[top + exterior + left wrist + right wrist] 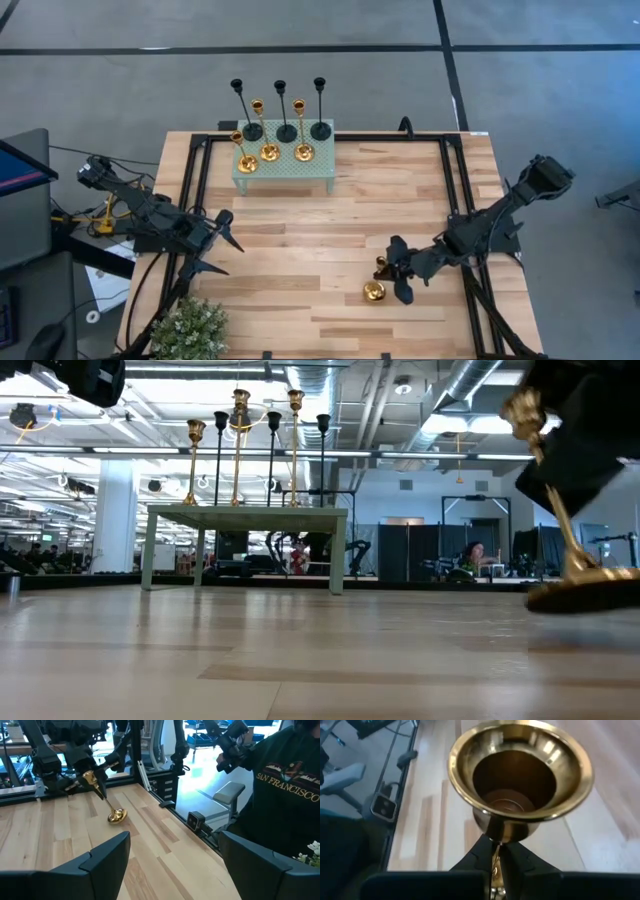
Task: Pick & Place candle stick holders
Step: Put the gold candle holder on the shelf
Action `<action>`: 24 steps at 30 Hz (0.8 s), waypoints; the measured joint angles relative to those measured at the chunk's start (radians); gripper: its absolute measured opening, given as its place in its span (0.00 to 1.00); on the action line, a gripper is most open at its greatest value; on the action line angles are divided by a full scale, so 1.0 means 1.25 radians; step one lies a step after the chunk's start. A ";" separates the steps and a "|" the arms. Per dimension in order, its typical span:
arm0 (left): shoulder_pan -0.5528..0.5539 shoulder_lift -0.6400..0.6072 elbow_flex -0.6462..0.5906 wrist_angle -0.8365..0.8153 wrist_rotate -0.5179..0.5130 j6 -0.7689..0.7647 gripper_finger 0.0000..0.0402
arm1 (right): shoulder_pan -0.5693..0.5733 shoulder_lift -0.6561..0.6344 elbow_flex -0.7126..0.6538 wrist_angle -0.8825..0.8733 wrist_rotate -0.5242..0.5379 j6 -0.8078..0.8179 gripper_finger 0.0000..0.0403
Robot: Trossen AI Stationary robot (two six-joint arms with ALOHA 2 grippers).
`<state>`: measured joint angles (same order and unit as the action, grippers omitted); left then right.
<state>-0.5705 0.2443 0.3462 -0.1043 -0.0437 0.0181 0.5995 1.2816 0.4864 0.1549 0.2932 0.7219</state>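
Observation:
A small green stand (284,165) at the table's far middle carries three black candle stick holders (286,128) and three gold ones (270,150), all upright on their round bases. Another gold holder (375,285) leans near the table's right front, with my right gripper (398,272) shut on it. The right wrist view looks into its cup (520,775). My left gripper (228,255) stands open at the table's left side and touches nothing; its fingers (100,865) show wide apart in the left wrist view. My right gripper pinches the gold holder's thin stem just below the cup (495,851) between its two fingers. The fingers come slanting down from the table's right side and lie across the stem. The holder is tilted, cup end (89,776) raised, and its base (117,816) hangs just clear of the table.
A black rail frame (455,190) runs around the tabletop. A potted plant (190,328) stands at the near left corner. A person in a dark shirt (285,785) shows beyond the table in the left wrist view. Bare wood lies between the stand and the grippers.

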 joint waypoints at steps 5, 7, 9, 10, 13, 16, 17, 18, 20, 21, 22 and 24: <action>0.000 0.000 0.000 0.000 0.000 0.000 0.76 | -0.050 0.000 0.102 -0.138 -0.002 -0.038 0.01; 0.000 0.000 0.000 -0.002 0.000 0.000 0.76 | -0.075 0.000 0.147 -0.201 -0.002 -0.072 0.01; 0.000 0.000 0.000 -0.010 0.000 0.000 0.76 | -0.103 0.000 0.184 -0.233 -0.003 -0.128 0.01; 0.000 0.000 0.000 -0.015 0.001 -0.001 0.76 | -0.118 0.000 0.198 -0.239 -0.005 -0.162 0.01; 0.000 0.000 0.000 -0.034 0.025 -0.024 0.76 | -0.179 0.000 0.231 -0.240 -0.039 -0.265 0.00; 0.000 0.000 0.000 -0.038 0.078 -0.063 0.76 | -0.261 0.000 0.252 -0.237 -0.103 -0.332 0.00; 0.000 0.000 0.000 -0.038 0.098 -0.072 0.76 | -0.289 0.000 0.257 -0.235 -0.126 -0.352 0.00; 0.000 0.000 0.000 -0.038 0.116 -0.081 0.76 | -0.318 0.000 0.262 -0.234 -0.149 -0.373 0.00; 0.000 0.000 0.000 -0.038 0.137 -0.084 0.76 | -0.375 0.000 0.274 -0.229 -0.193 -0.398 0.00; 0.000 0.000 0.000 -0.038 0.139 -0.084 0.76 | -0.402 0.000 0.281 -0.229 -0.211 -0.406 0.00; 0.000 0.000 0.000 -0.038 0.139 -0.084 0.76 | -0.426 0.000 0.288 -0.229 -0.223 -0.414 0.00; 0.000 0.000 0.000 -0.038 0.139 -0.084 0.76 | -0.472 0.000 0.304 -0.230 -0.252 -0.439 0.00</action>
<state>-0.5702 0.2440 0.3462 -0.1524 0.1296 -0.0868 0.0094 1.2816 0.8669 -0.1322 -0.0224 0.1728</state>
